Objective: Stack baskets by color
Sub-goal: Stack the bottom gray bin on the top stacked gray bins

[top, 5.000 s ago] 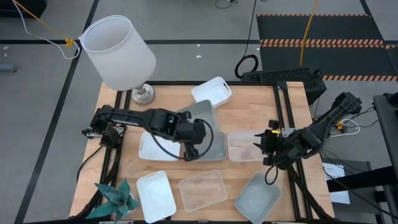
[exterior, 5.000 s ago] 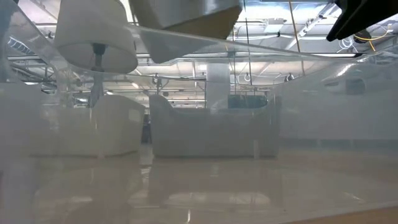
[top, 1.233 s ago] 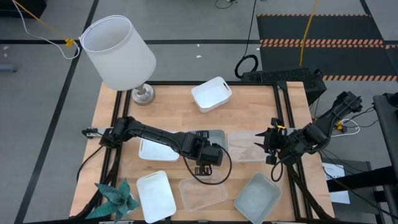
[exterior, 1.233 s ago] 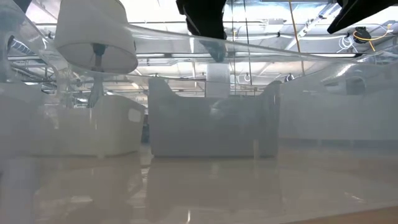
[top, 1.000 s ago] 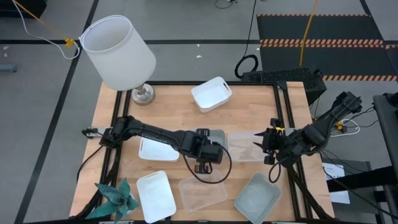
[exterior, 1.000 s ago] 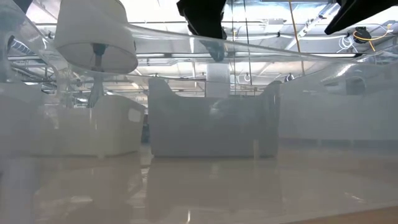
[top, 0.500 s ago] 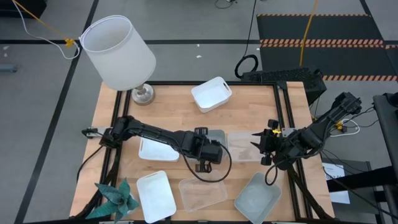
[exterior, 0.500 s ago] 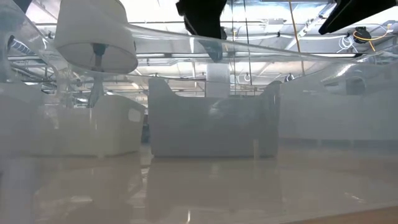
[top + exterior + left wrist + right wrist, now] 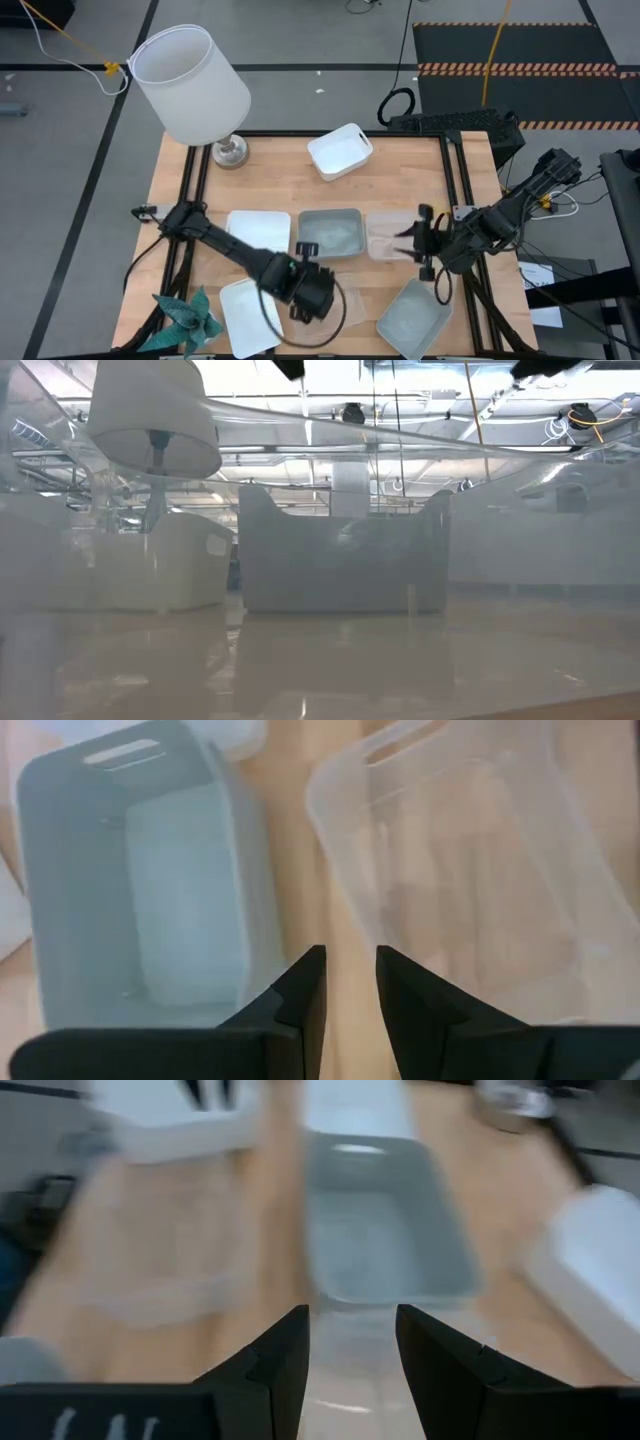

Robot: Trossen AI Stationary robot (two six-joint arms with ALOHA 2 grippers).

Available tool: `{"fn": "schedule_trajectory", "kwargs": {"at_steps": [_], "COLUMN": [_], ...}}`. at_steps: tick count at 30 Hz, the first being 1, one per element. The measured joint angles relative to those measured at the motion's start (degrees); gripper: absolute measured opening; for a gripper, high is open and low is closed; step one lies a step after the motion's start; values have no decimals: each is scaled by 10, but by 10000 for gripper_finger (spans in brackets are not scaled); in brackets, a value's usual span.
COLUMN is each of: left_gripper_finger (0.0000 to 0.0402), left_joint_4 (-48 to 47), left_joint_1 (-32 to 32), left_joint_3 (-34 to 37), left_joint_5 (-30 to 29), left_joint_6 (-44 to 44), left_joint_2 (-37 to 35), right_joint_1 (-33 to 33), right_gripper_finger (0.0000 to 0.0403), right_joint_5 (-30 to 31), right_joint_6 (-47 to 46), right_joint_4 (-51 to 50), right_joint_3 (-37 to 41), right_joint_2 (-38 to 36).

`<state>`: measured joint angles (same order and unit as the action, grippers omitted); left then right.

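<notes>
Left claw (image 9: 307,297) hung slightly spread and empty over the worktop's (image 9: 400,180) front, grey basket (image 9: 329,233) just beyond it, clear basket (image 9: 470,890) beside that. Right claw (image 9: 418,243), spread, empty, reached over another clear basket (image 9: 390,236).

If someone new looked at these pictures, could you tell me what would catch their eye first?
Probably the large white lampshade looming over the table's far left corner. Next, the left arm stretching diagonally across the table, its tool above the near edge, with a grey-blue basket sitting at the centre. Around these, white and clear baskets lie scattered singly.
</notes>
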<state>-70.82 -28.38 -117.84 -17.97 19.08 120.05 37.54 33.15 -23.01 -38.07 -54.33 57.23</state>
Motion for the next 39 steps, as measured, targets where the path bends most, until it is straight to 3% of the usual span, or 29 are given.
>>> {"fn": "schedule_trajectory", "kwargs": {"at_steps": [4,8,10,17,22,27,32,39], "left_gripper_finger": [90,90,90,90,90,90,90,90], "left_joint_4": [7,7,9,42,68,114,150,157], "left_joint_1": [-27,-62,-77,-116,-136,-137,-130,-111], "left_joint_3": [0,0,0,0,0,0,0,0], "left_joint_5": [-6,-21,-22,-65,-79,-91,-111,-112], "left_joint_6": [37,75,88,125,125,100,67,72], "left_joint_2": [0,0,0,0,0,0,0,0], "right_joint_1": [0,9,27,132,209,253,267,266], "right_gripper_finger": [144,144,144,144,144,144,148,158], "right_joint_5": [-79,-176,-195,-236,-298,-296,-245,-244], "right_joint_6": [29,13,-2,-126,-190,-233,-207,-179], "right_joint_4": [73,75,74,-75,-83,-90,-111,-110], "right_joint_3": [-2,-33,-67,-223,-275,-277,-277,-264], "right_joint_2": [35,98,136,279,338,362,392,412]}}
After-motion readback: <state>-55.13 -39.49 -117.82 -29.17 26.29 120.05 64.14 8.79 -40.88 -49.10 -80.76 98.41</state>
